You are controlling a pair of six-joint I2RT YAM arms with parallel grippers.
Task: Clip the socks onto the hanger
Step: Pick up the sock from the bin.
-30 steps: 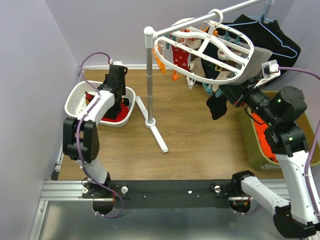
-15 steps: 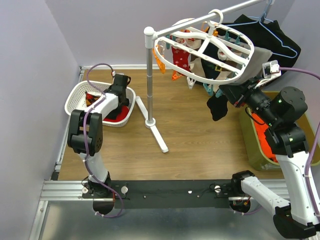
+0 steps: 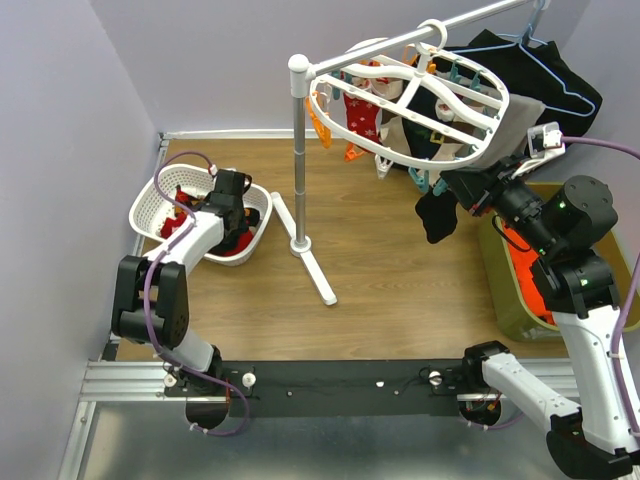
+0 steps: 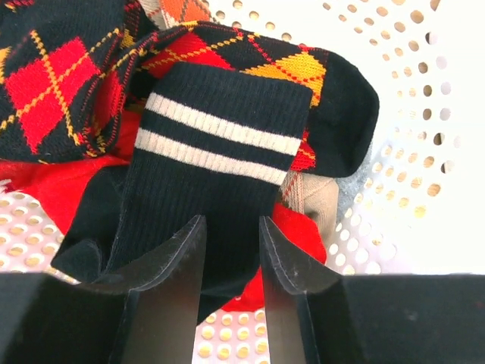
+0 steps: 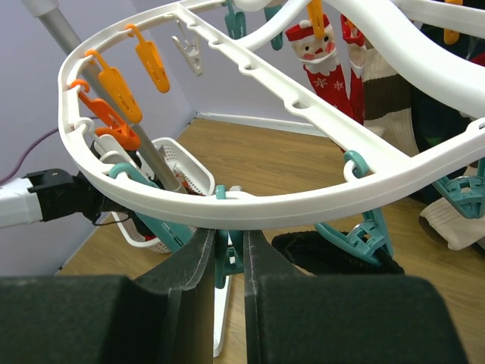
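Note:
My left gripper (image 3: 234, 218) (image 4: 231, 221) is down in the white lattice basket (image 3: 150, 200), its fingers open over a black sock with two white stripes (image 4: 216, 144). Argyle red-and-black socks (image 4: 61, 83) lie around it. The white oval hanger (image 3: 500, 100) (image 5: 303, 205) hangs from the rail, with a red Santa sock (image 3: 362, 112) (image 5: 317, 53) and others clipped on. My right gripper (image 3: 452, 186) (image 5: 227, 231) sits just under the hanger's near rim, shut on a teal clip (image 5: 227, 262). A black sock (image 3: 435, 215) dangles beside it.
A silver-grey stand pole (image 3: 298, 150) with spread feet rises mid-floor between the arms. A large black garment on a blue wire hanger (image 3: 545, 70) hangs at the back right. A green bin with orange cloth (image 3: 525, 272) stands on the right. Orange clips (image 5: 114, 83) dangle from the hanger's far rim.
My left arm has drawn back and dropped into the basket, and its jaws are open over the striped sock. The right arm and the hanger have stayed put.

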